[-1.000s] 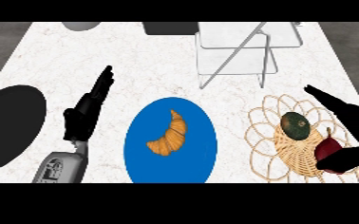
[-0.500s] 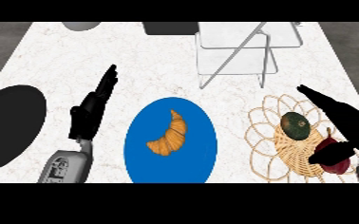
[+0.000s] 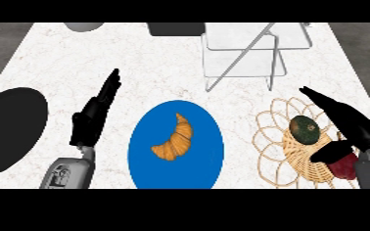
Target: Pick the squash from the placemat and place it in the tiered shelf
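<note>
Nearest you, your right hand (image 3: 347,127) hangs over the right side of the woven placemat (image 3: 278,147). Its fingers are straight, the thumb is spread low, and it holds nothing. A dark red thing (image 3: 345,167) sits just under the palm, partly hidden. That is your first risk: if you close now, you likely catch it rather than the target.

The squash (image 3: 304,129), dark green and round, lies on the placemat just left of your fingers, between fingers and thumb but not enclosed. Being round, it may roll off toward the blue plate (image 3: 155,166) if your fingers nudge it before the thumb comes behind it. The placemat's raised centre could also snag a low thumb.

The plate carries a croissant (image 3: 175,138), so avoid sweeping left. Your left hand (image 3: 94,115) rests open to the left of it, fingers up, beside a black oval (image 3: 16,122) at the left edge.

Farther on, bare counter (image 3: 145,63) gives you an open lane from the placemat up to the tiered shelf (image 3: 242,58). Watch its slanted wire frame as you enter: a carried squash could clip it. A dark box (image 3: 177,28) sits at the shelf's far left.
</note>
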`<state>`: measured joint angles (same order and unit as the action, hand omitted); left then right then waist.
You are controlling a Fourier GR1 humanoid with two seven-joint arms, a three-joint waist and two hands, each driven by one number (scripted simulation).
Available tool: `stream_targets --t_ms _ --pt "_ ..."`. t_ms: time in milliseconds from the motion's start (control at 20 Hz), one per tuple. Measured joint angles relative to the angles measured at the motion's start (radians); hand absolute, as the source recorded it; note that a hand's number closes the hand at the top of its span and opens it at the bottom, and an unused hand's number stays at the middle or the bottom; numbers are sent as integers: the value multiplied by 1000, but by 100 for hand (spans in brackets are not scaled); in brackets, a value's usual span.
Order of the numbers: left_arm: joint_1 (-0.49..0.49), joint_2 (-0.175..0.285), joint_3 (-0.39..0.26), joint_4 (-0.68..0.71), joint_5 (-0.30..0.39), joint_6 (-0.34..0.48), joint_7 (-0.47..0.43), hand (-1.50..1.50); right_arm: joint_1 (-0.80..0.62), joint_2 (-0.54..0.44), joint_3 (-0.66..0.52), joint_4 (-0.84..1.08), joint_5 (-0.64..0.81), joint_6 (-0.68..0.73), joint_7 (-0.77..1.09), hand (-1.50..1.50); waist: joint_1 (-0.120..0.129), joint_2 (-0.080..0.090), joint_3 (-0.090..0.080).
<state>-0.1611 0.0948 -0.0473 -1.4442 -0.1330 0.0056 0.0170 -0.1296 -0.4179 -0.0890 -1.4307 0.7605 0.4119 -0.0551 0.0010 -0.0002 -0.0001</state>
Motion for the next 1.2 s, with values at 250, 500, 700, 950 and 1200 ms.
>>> stream_targets --t_ms 250,500,700,950,1200 --pt "-26 2 23 25 3 -17 -10 0 9 23 7 63 38 -46 -56 -150 -1 0 0" --pt "-5 -8 19 -16 -4 -19 11 0 -20 30 13 120 68 -50 -76 150 0 0 0" --pt "-16 -16 21 -8 -9 -17 18 0 -6 13 35 131 109 -63 -121 150 0 0 0" --pt "-3 -26 18 -20 -14 -16 19 0 0 15 44 136 157 -126 -172 150 0 -2 -2" --pt "-6 -17 31 -19 -10 -33 20 0 38 47 41 75 158 -137 -170 150 -3 -1 -1"
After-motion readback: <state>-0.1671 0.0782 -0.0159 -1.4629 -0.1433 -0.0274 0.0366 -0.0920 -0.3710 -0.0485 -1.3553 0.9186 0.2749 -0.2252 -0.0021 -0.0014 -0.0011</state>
